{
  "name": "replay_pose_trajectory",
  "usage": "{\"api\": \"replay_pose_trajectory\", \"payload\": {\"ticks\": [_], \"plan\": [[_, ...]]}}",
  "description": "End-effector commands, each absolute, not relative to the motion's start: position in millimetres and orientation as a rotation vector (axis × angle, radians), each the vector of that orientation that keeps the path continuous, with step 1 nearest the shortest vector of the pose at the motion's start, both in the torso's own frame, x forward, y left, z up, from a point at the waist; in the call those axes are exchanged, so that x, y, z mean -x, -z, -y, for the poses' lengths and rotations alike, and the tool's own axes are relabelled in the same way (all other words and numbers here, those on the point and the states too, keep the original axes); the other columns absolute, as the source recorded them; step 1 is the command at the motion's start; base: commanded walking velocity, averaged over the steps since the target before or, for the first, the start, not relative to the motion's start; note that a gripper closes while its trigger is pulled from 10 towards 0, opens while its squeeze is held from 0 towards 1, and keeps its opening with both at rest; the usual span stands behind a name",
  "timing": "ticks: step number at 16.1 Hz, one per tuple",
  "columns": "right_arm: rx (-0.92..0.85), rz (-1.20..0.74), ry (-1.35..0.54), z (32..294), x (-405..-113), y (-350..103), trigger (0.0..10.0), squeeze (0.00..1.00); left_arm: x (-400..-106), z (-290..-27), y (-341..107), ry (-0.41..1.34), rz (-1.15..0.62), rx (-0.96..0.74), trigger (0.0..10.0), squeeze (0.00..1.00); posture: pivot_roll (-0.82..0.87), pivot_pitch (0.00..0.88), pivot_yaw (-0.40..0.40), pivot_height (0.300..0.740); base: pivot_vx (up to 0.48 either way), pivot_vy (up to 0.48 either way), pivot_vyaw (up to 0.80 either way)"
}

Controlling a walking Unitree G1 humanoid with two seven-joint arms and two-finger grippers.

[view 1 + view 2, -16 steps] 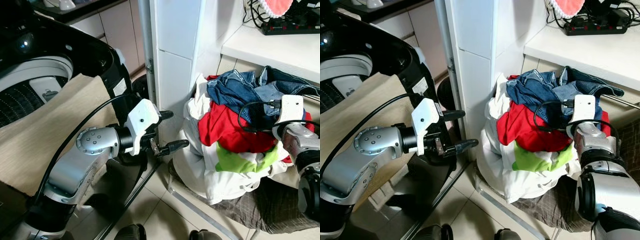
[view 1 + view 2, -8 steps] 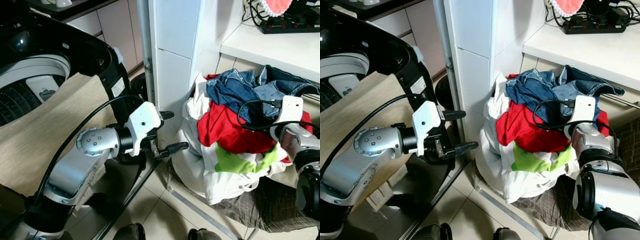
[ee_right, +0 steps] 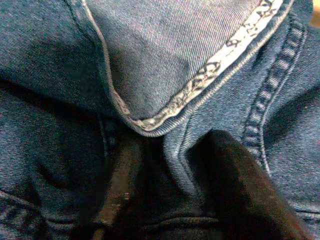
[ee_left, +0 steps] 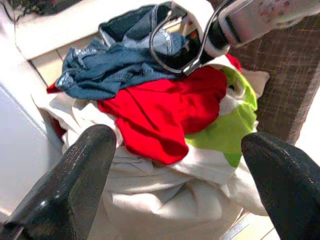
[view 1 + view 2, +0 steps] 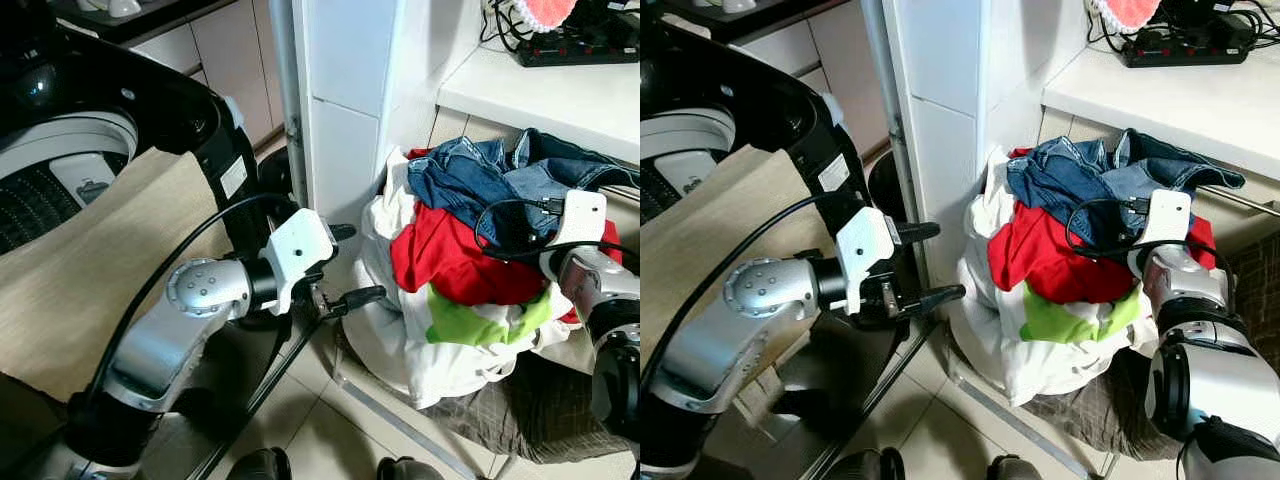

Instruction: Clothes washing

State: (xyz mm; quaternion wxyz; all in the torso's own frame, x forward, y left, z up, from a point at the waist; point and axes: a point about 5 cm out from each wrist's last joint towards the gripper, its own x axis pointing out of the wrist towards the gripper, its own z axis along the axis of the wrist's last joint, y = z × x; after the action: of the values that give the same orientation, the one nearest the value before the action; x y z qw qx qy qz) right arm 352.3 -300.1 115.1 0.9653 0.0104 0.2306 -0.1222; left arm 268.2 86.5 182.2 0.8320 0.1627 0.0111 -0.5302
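Observation:
A laundry pile sits on a dark checked seat: blue jeans [image 5: 465, 180] on top, a red garment [image 5: 450, 255], a green one [image 5: 470, 315] and white cloth [image 5: 420, 365] below. My left gripper [image 5: 358, 264] is open, level with the pile's left side and a short way from the white cloth, holding nothing. In its wrist view the pile [image 4: 165, 110] lies between the two fingers. My right gripper [image 3: 170, 150] is sunk in the jeans at the pile's right top, fingers apart around a denim fold; its white wrist [image 5: 582, 215] sticks out.
The washing machine [image 5: 60, 170] stands at left with its black lid [image 5: 150, 90] raised and a beige cloth [image 5: 90, 260] draped over its front. A white tiled pillar [image 5: 350, 100] rises behind the left gripper. A white shelf [image 5: 560, 95] with a power strip [image 5: 580, 45] overhangs the seat.
My left gripper has edged a little right, closer to the pile, still open. The right arm stays sunk in the jeans.

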Motion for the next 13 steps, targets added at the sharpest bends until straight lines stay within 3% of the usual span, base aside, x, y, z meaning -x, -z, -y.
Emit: {"api": "replay_pose_trajectory", "payload": {"ticks": [1, 13], "plan": [[-0.014, -0.472, 0.242, 296, -352, -111, 0.0, 0.0, -270, -88, -181, 1.105, -0.024, -0.367, 10.0, 0.0, -0.04, 0.054, 0.078, 0.74, 0.0, 0.0, 0.0], [-0.043, -0.097, 0.239, 304, -359, -188, 0.0, 0.0, -298, -92, -198, 0.915, 0.088, -0.331, 10.0, 0.0, -0.07, 0.021, 0.09, 0.74, 0.0, 0.0, 0.0]]}}
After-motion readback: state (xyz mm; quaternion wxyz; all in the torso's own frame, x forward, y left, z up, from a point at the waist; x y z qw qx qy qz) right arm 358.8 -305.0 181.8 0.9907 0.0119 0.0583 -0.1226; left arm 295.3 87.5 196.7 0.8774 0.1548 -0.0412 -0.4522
